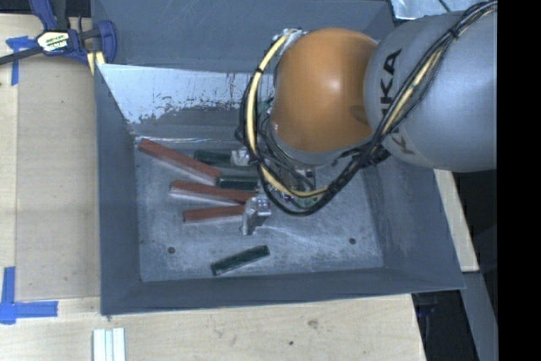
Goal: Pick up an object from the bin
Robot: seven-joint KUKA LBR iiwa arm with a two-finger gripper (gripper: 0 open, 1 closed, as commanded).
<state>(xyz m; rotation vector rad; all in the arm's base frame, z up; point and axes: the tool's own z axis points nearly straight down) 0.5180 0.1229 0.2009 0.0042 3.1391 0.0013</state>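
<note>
My gripper (253,216) reaches down below the orange cover, near the middle of the bin floor. Its metal fingertip sits at the right end of a reddish-brown flat stick (211,215). Just above that lies a paler pinkish stick (207,194). A longer red-brown stick (177,161) slants at the upper left. Two dark green-black bars (221,157) lie close under the cover. Another dark bar (240,259) rests alone toward the front of the bin. Whether anything is between the fingers is hidden.
The arm with its orange cover and cables covers the upper right part of the bin. The bin's sloping walls rise on all sides.
</note>
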